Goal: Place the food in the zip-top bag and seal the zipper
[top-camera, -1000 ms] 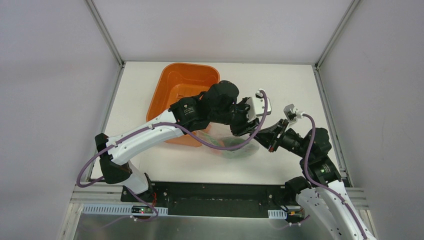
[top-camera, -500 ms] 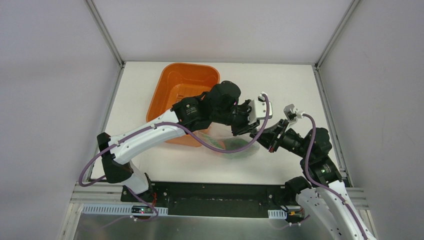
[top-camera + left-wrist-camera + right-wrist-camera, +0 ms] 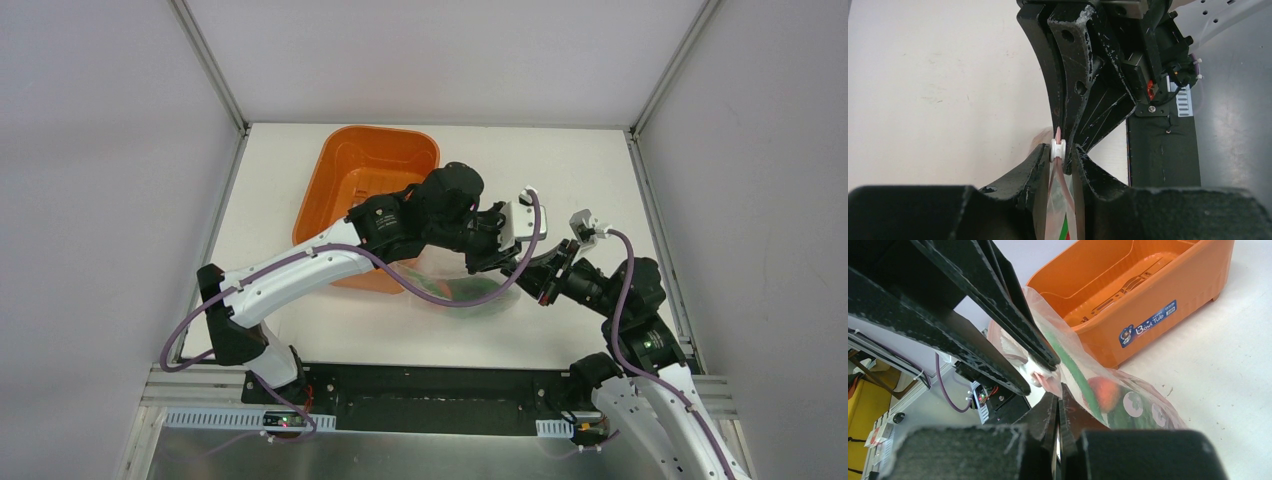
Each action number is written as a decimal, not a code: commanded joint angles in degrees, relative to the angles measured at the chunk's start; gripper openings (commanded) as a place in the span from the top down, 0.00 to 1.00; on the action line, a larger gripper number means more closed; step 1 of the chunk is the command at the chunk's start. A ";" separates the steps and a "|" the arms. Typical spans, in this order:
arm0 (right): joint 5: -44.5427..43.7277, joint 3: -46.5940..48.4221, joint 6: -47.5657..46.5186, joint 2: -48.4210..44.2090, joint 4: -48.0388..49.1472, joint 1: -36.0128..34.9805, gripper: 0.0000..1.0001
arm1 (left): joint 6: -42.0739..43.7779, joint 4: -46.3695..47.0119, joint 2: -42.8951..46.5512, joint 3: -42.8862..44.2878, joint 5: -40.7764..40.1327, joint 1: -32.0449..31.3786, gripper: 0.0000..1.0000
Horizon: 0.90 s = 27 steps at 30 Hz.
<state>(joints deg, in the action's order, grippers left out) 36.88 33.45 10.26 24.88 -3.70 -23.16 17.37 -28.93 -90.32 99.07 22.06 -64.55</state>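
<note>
The zip-top bag (image 3: pixel 452 287) hangs between my two grippers in front of the orange tub. It holds the food: a green chili (image 3: pixel 1072 369) and an orange-red piece (image 3: pixel 1103 392). My left gripper (image 3: pixel 1058 151) is shut on the white slider (image 3: pixel 1058 148) of the pink zipper (image 3: pixel 1064 181), and in the top view it (image 3: pixel 497 262) is at the bag's right end. My right gripper (image 3: pixel 1058 396) is shut on the bag's pink end corner (image 3: pixel 1050 382), directly opposite the left fingertips (image 3: pixel 1013 330). In the top view the right gripper (image 3: pixel 532 280) nearly touches the left.
The orange tub (image 3: pixel 362 172) stands at the back left, its near wall (image 3: pixel 1148 320) close behind the bag. The left arm (image 3: pixel 300 275) lies across the tub's front corner. White tabletop (image 3: pixel 600 180) lies to the right, a black base strip (image 3: pixel 440 385) at the near edge.
My left gripper has closed further and shifted only slightly. The right gripper has barely moved and keeps its hold.
</note>
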 commanded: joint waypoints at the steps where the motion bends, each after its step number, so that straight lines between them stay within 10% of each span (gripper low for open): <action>1: -0.23 1.96 -0.35 -0.55 2.99 0.07 1.00 | 0.10 1.14 -1.03 1.12 1.20 -0.57 0.78; 10: -4.49 1.11 -0.05 -1.51 2.83 0.10 1.00 | 0.55 -1.21 -0.28 1.54 -1.75 -0.56 0.96; 27: -11.67 -2.56 3.24 -6.45 6.60 0.04 1.00 | -0.04 -4.01 5.33 -4.40 -6.92 0.21 0.98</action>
<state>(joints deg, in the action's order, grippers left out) 28.49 30.70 13.34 19.92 -1.56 -23.79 17.43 -27.31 -88.99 95.57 17.63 -64.90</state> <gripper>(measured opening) 0.005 0.111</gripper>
